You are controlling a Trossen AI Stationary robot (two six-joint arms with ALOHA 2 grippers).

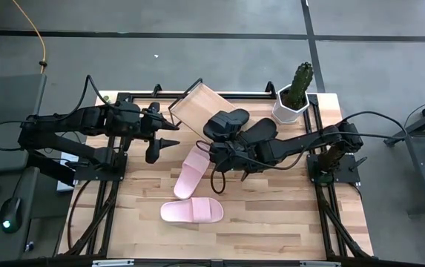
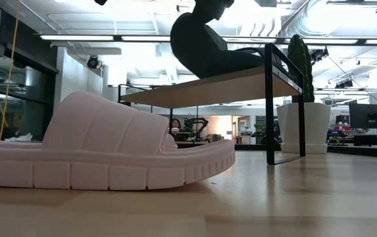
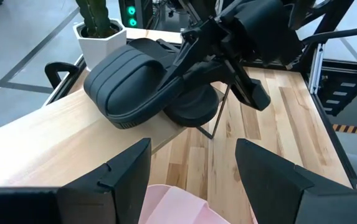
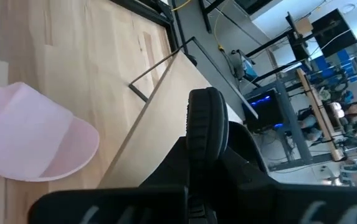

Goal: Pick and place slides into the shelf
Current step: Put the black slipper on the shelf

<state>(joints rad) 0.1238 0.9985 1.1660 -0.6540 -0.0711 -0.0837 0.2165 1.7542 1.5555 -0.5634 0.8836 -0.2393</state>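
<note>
Two pink slides (image 1: 191, 211) are lying on the desk (image 1: 271, 222), still to be shelved. The left gripper (image 1: 169, 136) is hovering beside the shelf (image 1: 197, 105) with its fingers (image 3: 113, 180) spread apart and empty; one pink slide (image 3: 175, 208) is lying just below them. One black slide is resting on the shelf board. The right gripper (image 1: 223, 148) is holding another black slide (image 3: 134, 78) with its fingers apparently clamped together on the strap, though the contact is partly hidden.

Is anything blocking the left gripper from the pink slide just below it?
Nothing visible. The open left gripper looks onto the pink slide with bare table around it; the right gripper works close by at the shelf.
</note>
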